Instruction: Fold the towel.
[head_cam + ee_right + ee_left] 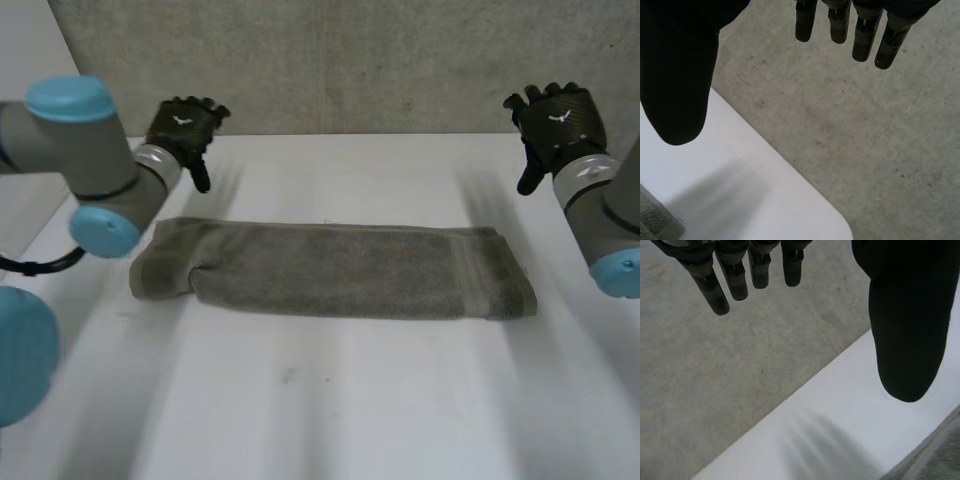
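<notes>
A grey-green towel [335, 272] lies folded into a long strip across the middle of the white table [330, 400]. My left hand [183, 128] hovers above the table's far left part, behind the towel's left end, fingers straight and holding nothing. My right hand [558, 120] hangs over the far right corner, behind the towel's right end, also open and empty. In the left wrist view the fingers [725, 277] and thumb [907, 320] spread wide, with a towel edge [937, 455] beyond the thumb. In the right wrist view a towel corner [655, 220] lies below the thumb [677, 75].
A grey concrete wall [330, 60] rises behind the table's far edge. Grey floor [865, 140] shows past the table's rounded corner [837, 222] in the right wrist view. My left arm [80, 150] reaches in over the table's left side.
</notes>
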`<state>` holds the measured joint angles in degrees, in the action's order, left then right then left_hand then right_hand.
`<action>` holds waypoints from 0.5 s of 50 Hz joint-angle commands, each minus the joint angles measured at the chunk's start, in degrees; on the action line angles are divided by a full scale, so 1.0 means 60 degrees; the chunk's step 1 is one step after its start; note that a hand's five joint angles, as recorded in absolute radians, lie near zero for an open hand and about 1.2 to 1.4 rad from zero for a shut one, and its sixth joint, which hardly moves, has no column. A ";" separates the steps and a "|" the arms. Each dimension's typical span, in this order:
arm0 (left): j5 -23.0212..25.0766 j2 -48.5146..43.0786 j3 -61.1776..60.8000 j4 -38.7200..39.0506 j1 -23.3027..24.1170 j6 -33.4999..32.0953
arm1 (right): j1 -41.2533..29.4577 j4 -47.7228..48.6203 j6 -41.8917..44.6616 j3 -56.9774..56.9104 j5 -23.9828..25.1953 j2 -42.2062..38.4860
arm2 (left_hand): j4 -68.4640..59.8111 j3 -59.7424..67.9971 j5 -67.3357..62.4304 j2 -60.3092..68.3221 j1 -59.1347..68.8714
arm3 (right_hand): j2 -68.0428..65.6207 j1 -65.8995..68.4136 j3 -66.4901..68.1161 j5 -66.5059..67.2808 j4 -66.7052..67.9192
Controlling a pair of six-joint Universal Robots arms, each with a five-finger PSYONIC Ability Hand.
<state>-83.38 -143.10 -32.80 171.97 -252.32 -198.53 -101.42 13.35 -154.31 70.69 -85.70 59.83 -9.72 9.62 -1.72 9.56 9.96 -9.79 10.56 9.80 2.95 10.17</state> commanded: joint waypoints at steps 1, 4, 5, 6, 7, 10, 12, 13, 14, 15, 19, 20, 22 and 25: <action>0.0010 0.2009 -0.2341 -0.0757 -0.0457 0.1301 | 0.0058 -0.1225 0.0039 0.0960 0.0425 0.1175 | -0.0046 0.0063 0.0286 0.0073 0.0006 | -0.0035 -0.0093 0.0034 -0.0492 -0.0029; 0.0010 0.2961 -0.3761 -0.0874 -0.0632 0.1667 | 0.0058 -0.2162 -0.0005 0.1239 0.0557 0.1323 | -0.0046 0.0063 0.0286 0.0073 0.0006 | -0.0035 -0.0093 0.0034 -0.0492 -0.0029; -0.0005 0.3367 -0.4472 -0.0874 -0.0690 0.1726 | 0.0058 -0.2616 -0.0005 0.1414 0.0616 0.1381 | -0.0046 0.0063 0.0286 0.0073 0.0006 | -0.0035 -0.0093 0.0034 -0.0492 -0.0029; -0.0005 0.3371 -0.4479 -0.0874 -0.0691 0.1726 | 0.0058 -0.2621 -0.0005 0.1416 0.0617 0.1382 | -0.0046 0.0063 0.0286 0.0073 0.0006 | -0.0035 -0.0093 0.0034 -0.0492 -0.0029; -0.0005 0.3763 -0.5190 -0.0859 -0.0734 0.1755 | 0.0073 -0.2940 -0.0019 0.1619 0.0675 0.1396 | -0.0046 0.0063 0.0286 0.0073 0.0006 | -0.0266 0.0138 0.0265 -0.0261 0.0202; -0.0034 0.4350 -0.6349 -0.0728 -0.0793 0.1770 | 0.0102 -0.3119 -0.0005 0.2160 0.0733 0.1440 | -0.0054 0.0071 0.0278 0.0081 0.0014 | -0.1054 0.0927 0.1053 0.0527 0.0991; -0.0049 0.4529 -0.6808 -0.0610 -0.0779 0.1770 | 0.0160 -0.3075 0.0010 0.2424 0.0821 0.1484 | -0.0054 0.0071 0.0278 0.0081 0.0014 | -0.1474 0.1347 0.1473 0.0947 0.1411; -0.0063 0.4616 -0.7200 -0.0436 -0.0779 0.1770 | 0.0262 -0.3017 0.0010 0.2688 0.0923 0.1528 | -0.0054 0.0071 0.0278 0.0081 0.0014 | -0.1756 0.1629 0.1755 0.1229 0.1693; -0.0063 0.4616 -0.7204 -0.0435 -0.0779 0.1770 | 0.0263 -0.3016 0.0010 0.2690 0.0924 0.1528 | -0.0054 0.0071 0.0278 0.0081 0.0014 | -0.1759 0.1631 0.1758 0.1232 0.1695; -0.0063 0.4645 -0.7523 -0.0217 -0.0779 0.1770 | 0.0394 -0.2973 0.0024 0.2937 0.1026 0.1586 | -0.0082 0.0098 0.0251 0.0108 0.0042 | -0.1981 0.1853 0.1980 0.1454 0.1918; -0.0267 0.4631 -0.8213 0.0501 -0.0779 0.1770 | 0.0600 -0.2782 0.0025 0.3393 0.1261 0.1601 | -0.0193 0.0210 0.0139 0.0220 0.0154 | -0.2516 0.2388 0.2515 0.1989 0.2452; -0.0268 0.4631 -0.8215 0.0503 -0.0779 0.1770 | 0.0673 -0.2608 0.0010 0.3611 0.1377 0.1601 | -0.0194 0.0211 0.0138 0.0221 0.0154 | -0.2738 0.2610 0.2737 0.2211 0.2674; -0.0356 0.4602 -0.8361 0.0679 -0.0779 0.1770 | 0.0747 -0.2387 0.0010 0.3818 0.1525 0.1572 | -0.0306 0.0323 0.0026 0.0333 0.0266 | -0.2852 0.2725 0.2851 0.2325 0.2789; -0.0547 0.4529 -0.8552 0.1001 -0.0779 0.1770 | 0.0892 -0.1935 0.0039 0.4212 0.1744 0.1455 | -0.0334 0.0351 -0.0002 0.0361 0.0295 | -0.3187 0.3060 0.3187 0.2661 0.3124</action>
<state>-85.09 -115.04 -82.54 174.93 -257.03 -187.88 -97.51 -2.35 -154.21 92.34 -77.41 69.29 -9.69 9.69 -1.69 9.63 9.91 -22.71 26.21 22.77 12.46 22.80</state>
